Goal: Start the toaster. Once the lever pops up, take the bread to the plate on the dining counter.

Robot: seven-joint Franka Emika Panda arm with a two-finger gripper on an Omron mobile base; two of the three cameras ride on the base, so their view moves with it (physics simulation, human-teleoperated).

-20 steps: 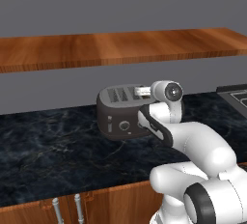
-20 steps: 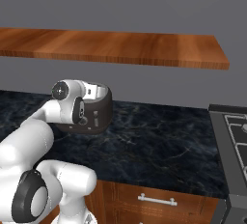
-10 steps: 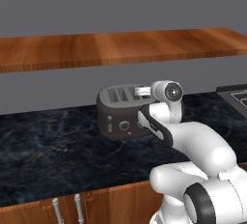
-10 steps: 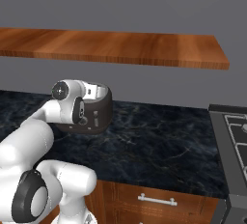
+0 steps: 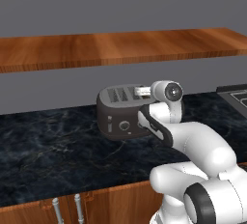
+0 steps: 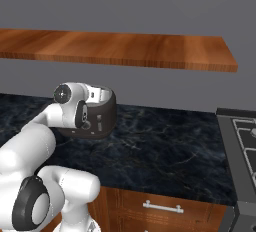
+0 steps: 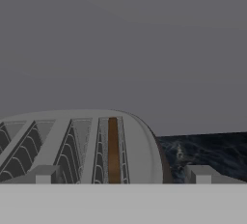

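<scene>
The fingers (image 7: pixel 120 175) are spread wide apart and hold nothing. In the hand view one finger tip (image 7: pixel 43 174) sits over the toaster (image 7: pixel 82 146) and the other tip sits past its rounded end, over the dark desk (image 7: pixel 207 146). The top of the toaster is just below and ahead of the fingers. Its slots run away from the fingers, side by side.

The bread (image 7: pixel 113 150) is a thin brown slice. It stands on its edge inside the slot nearest the rounded end of the toaster, between the two finger tips and closer to the one over the toaster. The fingers are not touching it.

In the left base view the toaster (image 5: pixel 120 117) stands on the black marble desk (image 5: pixel 48 155), near the grey wall (image 5: pixel 48 90). The white arm (image 5: pixel 193 146) bends over from the side, and the hand end sits over the top of the toaster at its right end. A round knob and a pale slider show on the toaster's front. It is too small to tell how far down the slider is.

In the right base view the arm (image 6: pixel 30 146) covers part of the toaster (image 6: pixel 100 118), and the hand again sits at its top. A stove (image 6: pixel 240 141) is well away to the right at the end of the desk. A long wooden shelf (image 6: pixel 125 48) hangs on the wall above the toaster. Wooden cupboards with silver handles (image 6: pixel 160 207) are under the desk.
</scene>
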